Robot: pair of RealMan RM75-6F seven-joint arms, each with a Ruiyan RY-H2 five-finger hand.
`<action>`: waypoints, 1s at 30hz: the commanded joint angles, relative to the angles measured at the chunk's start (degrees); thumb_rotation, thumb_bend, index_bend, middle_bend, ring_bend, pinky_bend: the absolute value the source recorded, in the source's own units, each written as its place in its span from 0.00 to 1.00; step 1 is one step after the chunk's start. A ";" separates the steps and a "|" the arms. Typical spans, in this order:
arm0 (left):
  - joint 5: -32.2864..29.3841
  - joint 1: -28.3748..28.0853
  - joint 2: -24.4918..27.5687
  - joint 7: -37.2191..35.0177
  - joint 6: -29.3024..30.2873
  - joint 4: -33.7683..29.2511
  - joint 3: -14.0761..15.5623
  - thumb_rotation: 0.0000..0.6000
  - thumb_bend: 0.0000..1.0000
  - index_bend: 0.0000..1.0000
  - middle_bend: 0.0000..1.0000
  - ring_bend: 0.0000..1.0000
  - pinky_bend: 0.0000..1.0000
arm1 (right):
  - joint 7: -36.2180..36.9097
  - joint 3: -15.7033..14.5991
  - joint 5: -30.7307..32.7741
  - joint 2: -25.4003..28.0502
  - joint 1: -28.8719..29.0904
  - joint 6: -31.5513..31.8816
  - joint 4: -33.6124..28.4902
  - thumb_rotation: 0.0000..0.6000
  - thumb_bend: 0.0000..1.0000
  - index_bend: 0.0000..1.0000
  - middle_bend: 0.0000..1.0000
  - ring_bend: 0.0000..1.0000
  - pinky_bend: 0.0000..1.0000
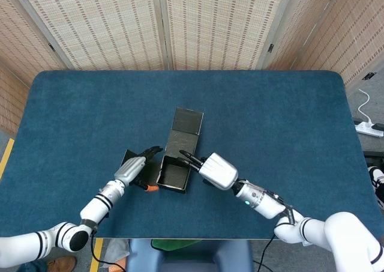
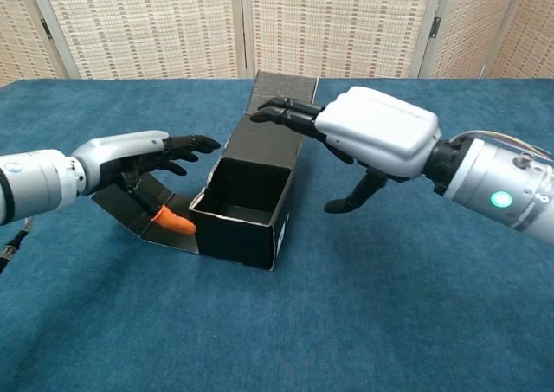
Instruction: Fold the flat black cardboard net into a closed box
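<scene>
I see the left hand (image 2: 130, 154) with fingers spread, holding nothing, hovering over a side flap (image 2: 130, 208). Right hand (image 2: 368, 137) likewise spread and empty, fingertips (image 2: 277, 109) near the lid panel. The matte black cardboard box (image 2: 247, 203) sits open-topped mid-table (image 1: 270, 116), rectangular, lid flat behind.

The box (image 2: 247, 206) sits on the surface (image 2: 363, 305) between the 2 hands: left hand (image 2: 138, 156) just left of it, right hand (image 2: 368, 137) just right, fingers (image 2: 281, 113) over its lid flap (image 2: 279, 93) behind.
</scene>
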 commanded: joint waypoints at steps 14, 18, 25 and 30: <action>8.91 5.83 6.86 -7.69 7.54 -7.62 1.61 1.00 0.17 0.00 0.00 0.00 0.10 | 11.62 7.23 39.53 7.17 -10.68 -18.20 -35.59 1.00 0.00 0.00 0.05 0.68 1.00; 10.61 6.32 7.37 -10.28 8.06 -7.99 1.85 1.00 0.17 0.00 0.00 0.00 0.10 | 8.88 10.58 45.69 2.63 -9.43 -19.34 -33.73 1.00 0.00 0.00 0.01 0.66 1.00; 11.91 6.54 7.97 -13.80 8.17 -7.71 1.76 1.00 0.17 0.00 0.00 0.00 0.10 | 4.78 14.63 51.16 -3.31 -6.13 -21.15 -30.17 1.00 0.00 0.00 0.00 0.65 1.00; 12.68 6.33 8.35 -16.47 7.49 -7.21 1.81 1.00 0.17 0.00 0.00 0.00 0.10 | -0.46 17.15 53.19 -8.93 -3.01 -19.69 -25.69 1.00 0.00 0.00 0.00 0.65 1.00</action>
